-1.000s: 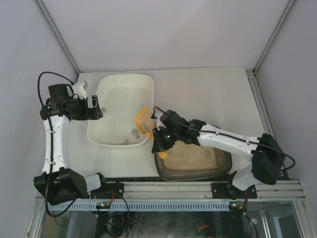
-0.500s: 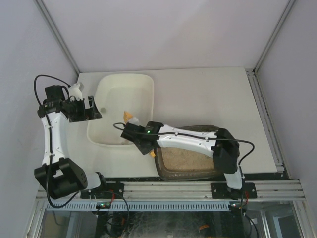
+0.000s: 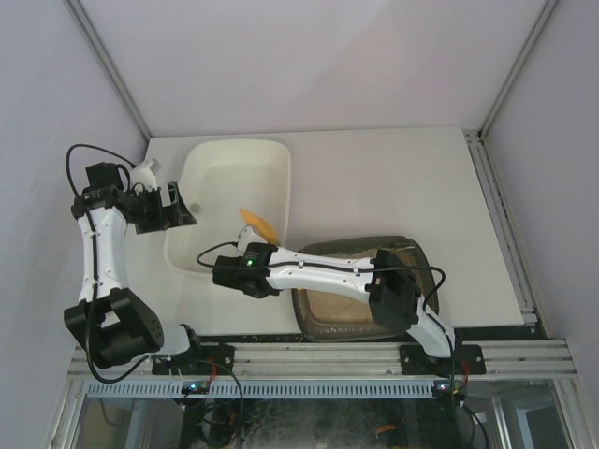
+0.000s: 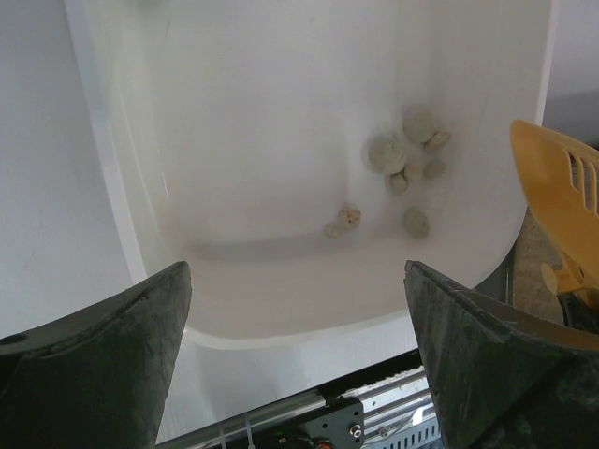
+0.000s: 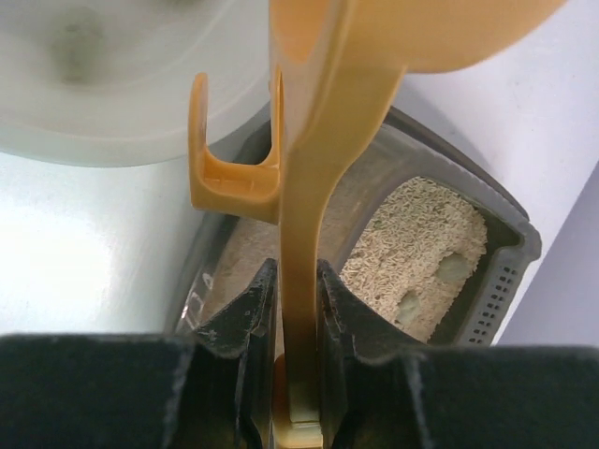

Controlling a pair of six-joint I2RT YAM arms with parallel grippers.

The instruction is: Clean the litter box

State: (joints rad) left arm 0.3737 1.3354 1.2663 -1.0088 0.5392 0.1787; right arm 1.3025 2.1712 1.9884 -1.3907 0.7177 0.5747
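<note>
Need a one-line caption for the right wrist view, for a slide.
Right gripper clamped on the yellow scoop handle, with the litter box and white tub below.

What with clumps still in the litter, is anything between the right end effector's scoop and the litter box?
Nothing visible. The right end effector holds the yellow scoop over the white tub; the litter box lies adjacent.

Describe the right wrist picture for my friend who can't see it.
The right pincer grips a yellow scoop by its handle, close to the camera. Behind it lies the grey litter box with sandy litter; the white tub blurs at the upper left.
</note>
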